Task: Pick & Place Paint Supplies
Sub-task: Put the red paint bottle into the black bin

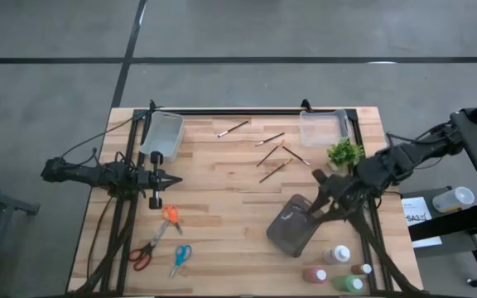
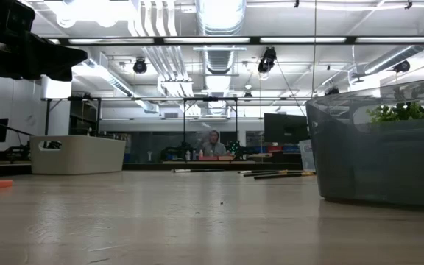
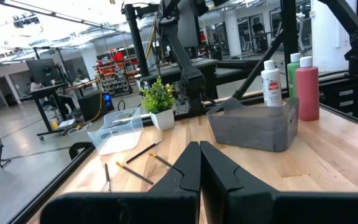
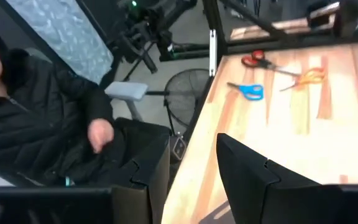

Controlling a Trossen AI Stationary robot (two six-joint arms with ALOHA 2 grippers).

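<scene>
Right gripper (image 1: 315, 201): fingers part-way apart, nothing visible between them in the right wrist view. From above it is over the rim of the dark grey bin (image 1: 291, 225), at about 4 o'clock from table centre (12 o'clock = far edge in the high view). No finger touches the rim. It is moving, high above the bin, and nothing has been collected. Left gripper (image 1: 169, 179): closed, empty, hanging at 9 o'clock just in front of the clear tray (image 1: 162, 136); it looks parked out of the way. The paint bottles cluster at the 5 o'clock corner, just past the bin: white bottle (image 1: 339, 253), red bottle (image 1: 315, 274), green bottle (image 1: 350, 283) and dark red bottle (image 1: 360, 269), all upright and close enough that a short reach from your right arm should do. The paintbrushes (image 1: 269, 139) lie scattered flat between 12 and 1 o'clock, well apart from the bin and beside the potted plant (image 1: 345, 153) and a second clear tray (image 1: 323, 126). They are thin and flat on the wood, so expect them to need a low, careful pinch. Three scissors (image 1: 169, 217) lie at 7 to 8 o'clock and are not your concern. Note a person (image 4: 36, 124) sitting just off the table edge on that side.
</scene>
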